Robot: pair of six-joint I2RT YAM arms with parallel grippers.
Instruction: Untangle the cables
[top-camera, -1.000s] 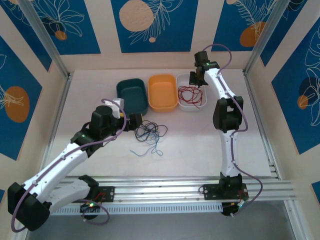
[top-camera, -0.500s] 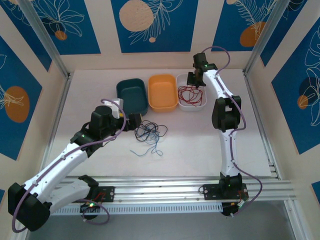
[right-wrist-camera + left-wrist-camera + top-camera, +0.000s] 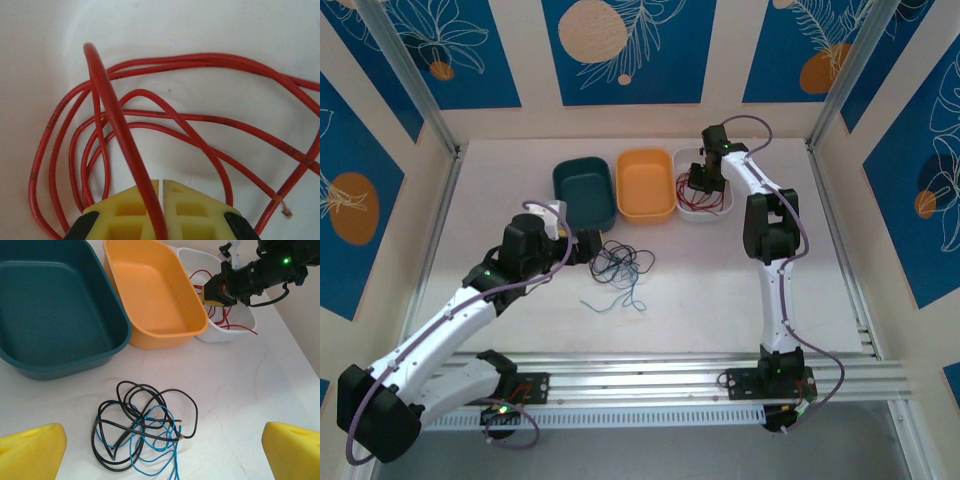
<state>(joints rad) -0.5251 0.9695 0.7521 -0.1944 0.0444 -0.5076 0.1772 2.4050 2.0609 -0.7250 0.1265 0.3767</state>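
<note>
A black cable [image 3: 120,402] and a blue cable [image 3: 165,452] lie knotted together on the white table, also seen from above as one tangle of cables [image 3: 620,268]. My left gripper [image 3: 162,442] hovers over this tangle, its yellow fingers [image 3: 30,450] wide apart and holding nothing. Seen from above, the left gripper [image 3: 591,243] is at the tangle's left edge. A red cable [image 3: 150,117] lies looped in the white tray [image 3: 705,219]. My right gripper [image 3: 161,187] is low inside that tray, shut on a strand of the red cable [image 3: 716,196].
A teal tray [image 3: 570,180], an orange tray [image 3: 645,205] and the white tray stand in a row at the back. Open tabletop lies right of and in front of the tangle. Aluminium rails [image 3: 650,375] run along the near edge.
My right gripper has come down and to the near left, from above the white tray's far end into the tray, with the red cable. The left arm has not moved.
</note>
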